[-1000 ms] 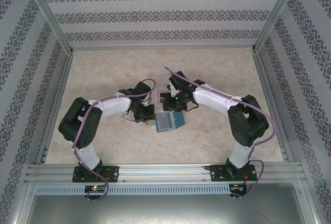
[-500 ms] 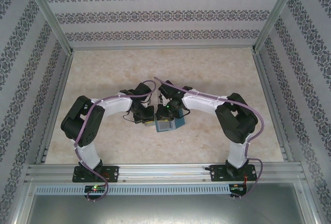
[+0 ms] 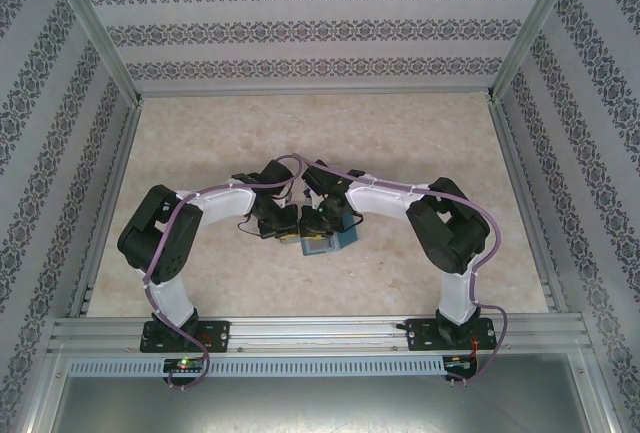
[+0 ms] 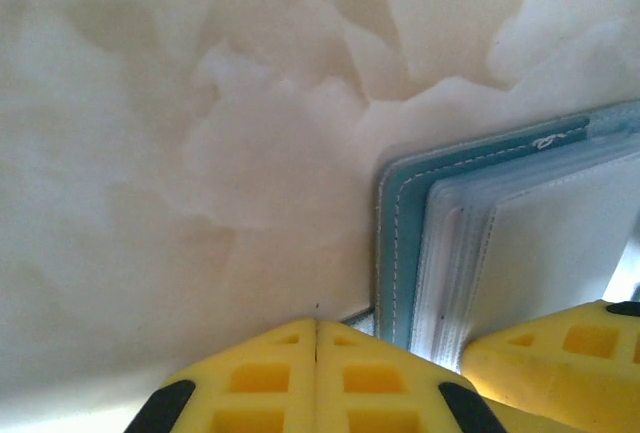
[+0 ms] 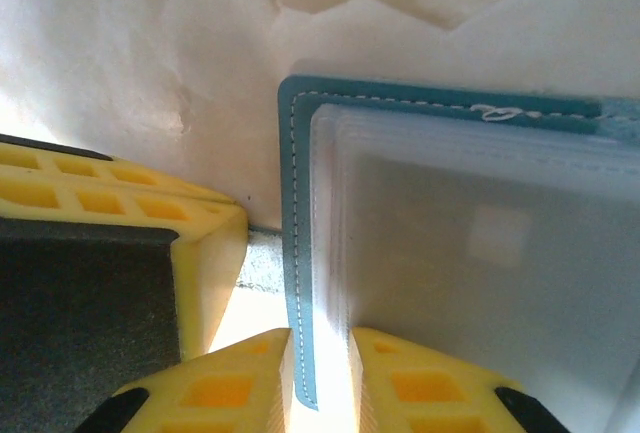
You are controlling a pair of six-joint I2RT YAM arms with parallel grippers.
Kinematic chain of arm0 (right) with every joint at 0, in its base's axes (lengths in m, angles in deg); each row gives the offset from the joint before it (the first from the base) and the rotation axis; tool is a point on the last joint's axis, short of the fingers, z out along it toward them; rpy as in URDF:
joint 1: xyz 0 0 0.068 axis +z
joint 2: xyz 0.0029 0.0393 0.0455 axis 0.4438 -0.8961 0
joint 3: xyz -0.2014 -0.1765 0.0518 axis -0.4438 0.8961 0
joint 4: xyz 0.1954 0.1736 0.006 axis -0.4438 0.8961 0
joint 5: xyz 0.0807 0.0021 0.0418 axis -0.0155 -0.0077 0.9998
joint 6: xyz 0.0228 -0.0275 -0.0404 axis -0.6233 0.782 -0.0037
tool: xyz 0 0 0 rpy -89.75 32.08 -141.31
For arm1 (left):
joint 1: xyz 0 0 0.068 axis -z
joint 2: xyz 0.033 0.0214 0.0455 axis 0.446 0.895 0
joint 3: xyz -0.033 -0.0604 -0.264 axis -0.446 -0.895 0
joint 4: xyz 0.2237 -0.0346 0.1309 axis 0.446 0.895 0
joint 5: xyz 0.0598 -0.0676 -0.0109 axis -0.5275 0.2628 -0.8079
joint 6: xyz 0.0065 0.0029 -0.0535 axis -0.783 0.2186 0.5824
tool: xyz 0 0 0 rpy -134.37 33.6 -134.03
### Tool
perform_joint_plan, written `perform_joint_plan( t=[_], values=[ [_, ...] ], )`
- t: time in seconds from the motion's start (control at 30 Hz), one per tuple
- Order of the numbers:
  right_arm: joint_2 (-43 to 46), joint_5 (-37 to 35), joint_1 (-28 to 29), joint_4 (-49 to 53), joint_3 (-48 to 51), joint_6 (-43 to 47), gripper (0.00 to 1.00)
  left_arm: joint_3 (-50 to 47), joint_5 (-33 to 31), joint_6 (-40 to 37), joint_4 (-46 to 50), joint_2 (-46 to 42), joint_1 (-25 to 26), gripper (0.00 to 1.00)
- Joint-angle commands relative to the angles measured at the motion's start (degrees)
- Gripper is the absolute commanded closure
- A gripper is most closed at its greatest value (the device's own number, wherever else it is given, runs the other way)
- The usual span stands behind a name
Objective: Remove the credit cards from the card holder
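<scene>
The teal card holder (image 3: 322, 244) lies open on the table, blue-grey inside up, partly under both wrists. In the left wrist view its stitched teal edge and stacked clear sleeves (image 4: 500, 223) are to the right of my left gripper (image 4: 316, 325). That gripper is shut, tips together on the little side tab (image 4: 362, 321). My right gripper (image 5: 322, 353) straddles the card holder's left edge (image 5: 300, 253), its jaws narrowly apart with light showing beside the teal cover. The credit cards are hidden in the sleeves.
The marbled table (image 3: 420, 143) is walled in by patterned panels and aluminium rails (image 3: 320, 331). The two wrists crowd together at mid-table (image 3: 305, 215). My left gripper's yellow finger (image 5: 120, 203) lies close to the left of the right gripper.
The right arm has folded in leftward, and its gripper has come down from behind the card holder onto its left edge. The left arm has stayed put.
</scene>
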Motion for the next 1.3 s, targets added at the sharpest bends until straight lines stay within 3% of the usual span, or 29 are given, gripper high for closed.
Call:
perform_joint_plan(
  t=[0.0,1.27],
  values=[
    [-0.5,-2.7,0.7,2.3,-0.5,-0.3,0.75,-1.0,-1.1,-1.2,0.9,1.1,0.6,0.99],
    [1.4,-24.5,1.0,24.5,-9.4,6.0,0.43,0.6,0.5,-1.1,0.6,2.6,0.6,0.99]
  ],
)
